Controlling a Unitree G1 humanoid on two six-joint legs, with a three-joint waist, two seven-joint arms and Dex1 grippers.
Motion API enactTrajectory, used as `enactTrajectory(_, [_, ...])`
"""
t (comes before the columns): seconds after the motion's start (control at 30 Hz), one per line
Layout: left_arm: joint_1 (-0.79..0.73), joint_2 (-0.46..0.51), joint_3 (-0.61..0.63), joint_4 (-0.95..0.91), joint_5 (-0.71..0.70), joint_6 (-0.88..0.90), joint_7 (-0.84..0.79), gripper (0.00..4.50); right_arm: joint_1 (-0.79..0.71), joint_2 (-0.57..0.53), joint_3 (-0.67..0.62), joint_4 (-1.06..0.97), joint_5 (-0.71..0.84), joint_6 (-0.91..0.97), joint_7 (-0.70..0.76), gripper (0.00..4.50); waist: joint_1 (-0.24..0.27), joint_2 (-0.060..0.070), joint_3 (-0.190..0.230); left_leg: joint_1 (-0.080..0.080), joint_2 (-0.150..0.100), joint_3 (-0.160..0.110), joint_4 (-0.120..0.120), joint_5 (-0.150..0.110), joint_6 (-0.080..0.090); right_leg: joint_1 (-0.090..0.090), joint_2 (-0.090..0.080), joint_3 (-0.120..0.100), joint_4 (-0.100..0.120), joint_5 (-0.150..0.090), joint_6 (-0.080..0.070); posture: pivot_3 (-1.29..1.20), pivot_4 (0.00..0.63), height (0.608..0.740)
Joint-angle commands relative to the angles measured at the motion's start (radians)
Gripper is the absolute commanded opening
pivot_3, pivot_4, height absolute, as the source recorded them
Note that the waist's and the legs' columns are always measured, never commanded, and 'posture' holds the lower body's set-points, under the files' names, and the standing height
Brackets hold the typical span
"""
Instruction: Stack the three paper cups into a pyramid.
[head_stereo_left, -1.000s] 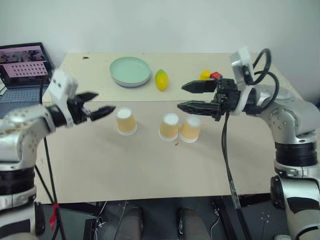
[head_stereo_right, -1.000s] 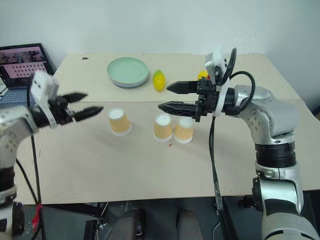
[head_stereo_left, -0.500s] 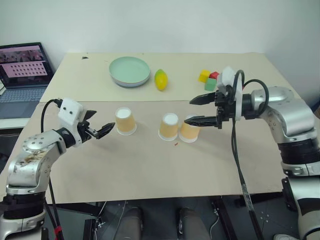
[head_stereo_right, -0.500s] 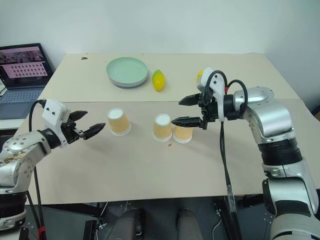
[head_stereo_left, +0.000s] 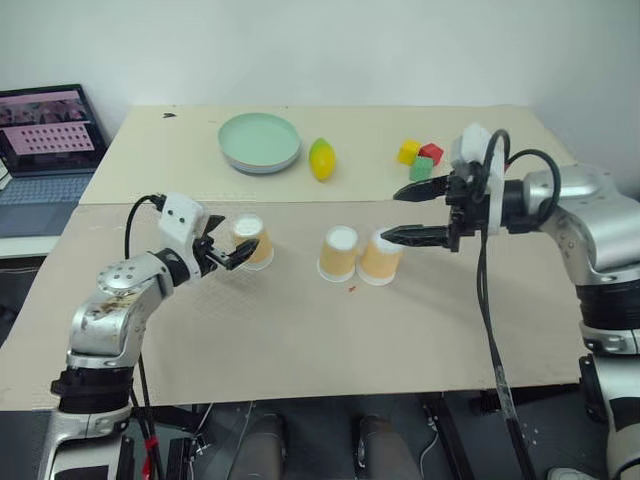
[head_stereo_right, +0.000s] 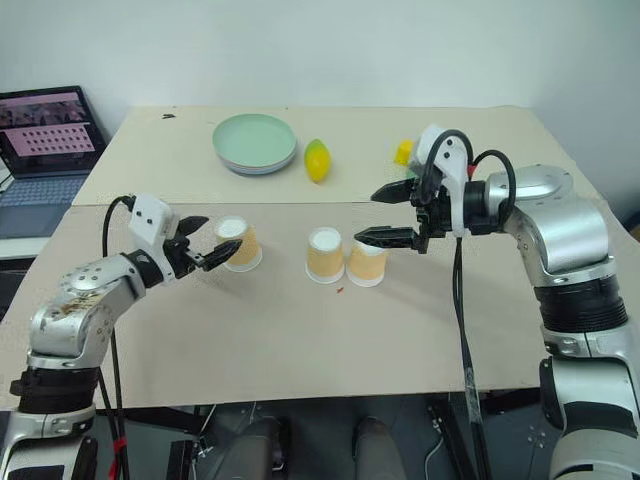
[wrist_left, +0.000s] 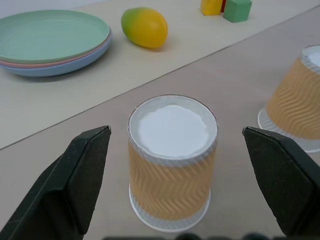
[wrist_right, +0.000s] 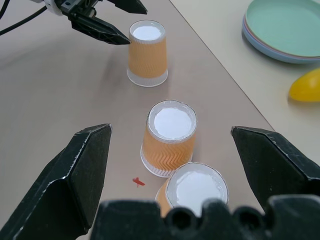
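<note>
Presently, the table (head_stereo_left: 300, 340) carries everything, with a laptop (head_stereo_left: 45, 135) off its far left corner. Both arms reach in from the sides. Left gripper (head_stereo_left: 232, 250) has its jaws spread wide on either side of the left cup (wrist_left: 172, 162), not touching it and holding nothing. Right gripper (head_stereo_left: 404, 213) is likewise spread wide and empty, hovering just beside and above the right cup (head_stereo_left: 381, 258). A green plate (head_stereo_left: 260, 142) sits at the far side, with a lemon (head_stereo_left: 322, 159) near it. All three cups stand upside down, white bases up, in a rough row mid-table: the left one apart, the middle cup (head_stereo_left: 339, 253) touching the right one. No cup is stacked. Coloured cubes (head_stereo_left: 420, 158) cluster at far right. A small red mark (head_stereo_left: 352, 289) lies by the middle cup.
</note>
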Motion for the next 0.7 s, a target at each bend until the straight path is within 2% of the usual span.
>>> enactTrajectory(0.03, [-0.056, -0.031, -0.022, 0.013, 0.009, -0.032, 0.008, 4.50, -0.002, -0.023, -0.060, -0.049, 0.018, 0.018, -0.020, 4.46, 0.000, 0.000, 0.000, 0.000, 0.000, 0.000, 0.000, 0.000, 0.000, 0.000, 0.000, 0.000, 0.000, 0.000, 0.000, 0.00, 0.150, 0.739])
enactTrajectory(0.37, [-0.061, -0.061, -0.042, 0.033, 0.027, -0.027, 0.019, 4.50, 0.022, -0.032, -0.087, -0.077, 0.032, 0.040, -0.046, 4.46, -0.002, 0.000, 0.000, 0.001, 0.000, 0.000, 0.000, 0.000, 0.000, 0.001, 0.000, 0.000, 0.000, 0.000, 0.000, 0.00, 0.150, 0.739])
enactTrajectory(0.57, [-0.081, -0.058, -0.012, 0.041, 0.025, -0.033, 0.037, 4.50, 0.031, -0.033, -0.085, -0.068, 0.030, 0.031, -0.052, 4.46, -0.002, 0.000, 0.000, 0.001, 0.000, 0.000, 0.000, 0.000, 0.000, 0.001, 0.000, 0.000, 0.000, 0.000, 0.000, 0.00, 0.150, 0.739])
enactTrajectory(0.7, [-0.150, -0.070, 0.027, 0.048, -0.004, -0.027, 0.065, 4.50, 0.030, -0.026, -0.081, -0.058, 0.028, 0.026, -0.054, 4.46, -0.001, 0.000, 0.000, 0.001, 0.000, 0.000, 0.000, 0.000, 0.000, 0.001, 0.000, 0.000, 0.000, 0.000, 0.000, 0.00, 0.150, 0.739])
